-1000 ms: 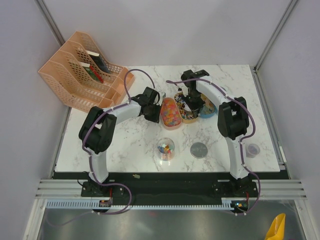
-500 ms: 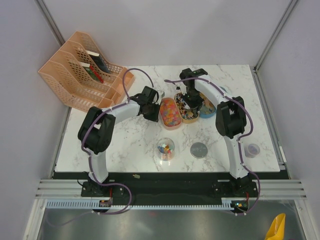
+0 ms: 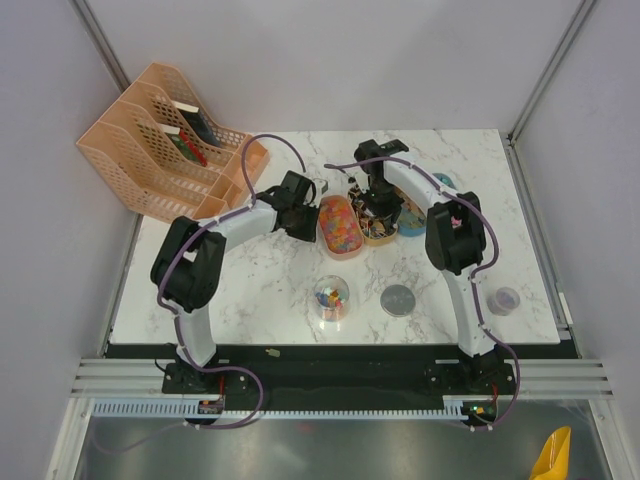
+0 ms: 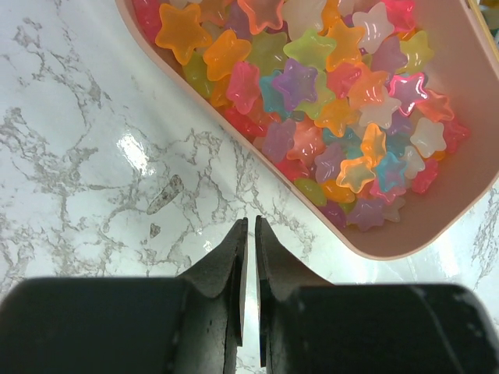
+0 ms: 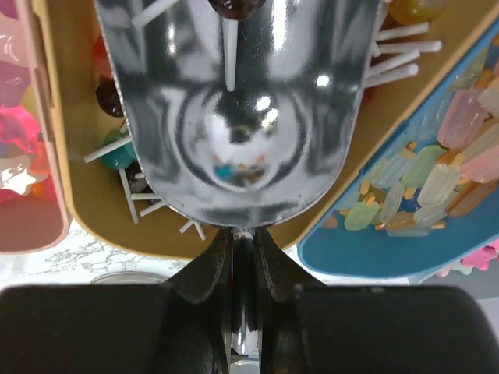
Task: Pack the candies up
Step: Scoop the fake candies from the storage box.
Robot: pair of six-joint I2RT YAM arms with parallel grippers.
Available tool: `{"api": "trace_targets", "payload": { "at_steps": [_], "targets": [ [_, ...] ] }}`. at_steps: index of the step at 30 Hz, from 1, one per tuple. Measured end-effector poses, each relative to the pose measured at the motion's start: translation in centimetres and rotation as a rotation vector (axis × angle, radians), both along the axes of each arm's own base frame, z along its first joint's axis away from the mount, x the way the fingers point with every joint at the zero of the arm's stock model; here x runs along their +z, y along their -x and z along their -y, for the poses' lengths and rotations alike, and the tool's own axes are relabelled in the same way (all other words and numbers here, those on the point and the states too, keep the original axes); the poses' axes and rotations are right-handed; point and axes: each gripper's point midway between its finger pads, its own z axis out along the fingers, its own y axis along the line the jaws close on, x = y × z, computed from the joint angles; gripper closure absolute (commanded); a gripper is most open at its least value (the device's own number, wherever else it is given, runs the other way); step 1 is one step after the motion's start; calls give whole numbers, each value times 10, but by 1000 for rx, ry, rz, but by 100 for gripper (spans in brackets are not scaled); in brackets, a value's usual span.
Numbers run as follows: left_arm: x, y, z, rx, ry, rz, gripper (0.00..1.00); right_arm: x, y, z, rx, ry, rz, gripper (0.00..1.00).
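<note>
**Scoop held over the lollipop tray; left arm parked beside the stars**

The handle of a metal scoop (image 5: 242,109) is clamped between the fingers of the right gripper (image 5: 242,238); the bowl is pointed forward over the tan tray (image 5: 86,210), presumably because the lollipops (image 5: 117,152) there are too small and too many to be pinched singly; one dark lollipop is seen at the scoop's far lip, though whether it lies inside cannot be told. The blue tray (image 5: 405,249) of pastel candies (image 5: 437,171) lies just beside on the right.

The left gripper (image 4: 249,230) is drawn to a mere slit with nothing between its fingers; it is held over bare marble just beside the pink tray (image 4: 405,241), judged to be kept there out of the scoop's way; that tray is filled with star candies (image 4: 327,93).

Nearer the arm bases a clear jar (image 3: 331,297) stands open with some candies inside, its grey lid (image 3: 398,299) laid apart; it is taken as the destination.

The table (image 3: 250,280) is glossy white marble; a peach file rack (image 3: 160,140) is set at its far left corner; plain grey walls enclose the cell.
</note>
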Motion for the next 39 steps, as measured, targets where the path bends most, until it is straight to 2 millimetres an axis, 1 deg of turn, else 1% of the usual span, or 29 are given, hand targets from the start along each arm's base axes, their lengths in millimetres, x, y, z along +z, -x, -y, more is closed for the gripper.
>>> {"api": "trace_targets", "payload": {
  "at_steps": [3, 8, 15, 20, 25, 27, 31, 37, 39],
  "targets": [
    [3, 1, -1, 1, 1, 5, 86, -7, 0, 1, 10, 7, -10, 100],
    [1, 2, -2, 3, -4, 3, 85, -20, 4, 3, 24, 19, -39, 100],
    [-1, 1, -7, 6, -25, 10, 86, -21, 4, 3, 36, 13, -40, 100],
    [-1, -1, -12, 1, -35, 16, 86, -22, 3, 2, 34, -30, -40, 100],
    [2, -4, -22, 1, -57, 25, 86, -21, 5, 0, 34, -84, -13, 100],
    [4, -6, -29, 5, -72, 31, 86, -20, 7, -1, 35, -98, -2, 100],
    [13, -12, -38, 6, -83, 55, 86, -13, 12, -2, 46, -129, 31, 100],
    [33, -21, -49, 6, -96, 112, 86, 8, 15, -4, 51, -185, 117, 100],
    [36, -22, -51, -3, -102, 121, 86, 14, 15, -5, 51, -205, 144, 100]
  ]
}}
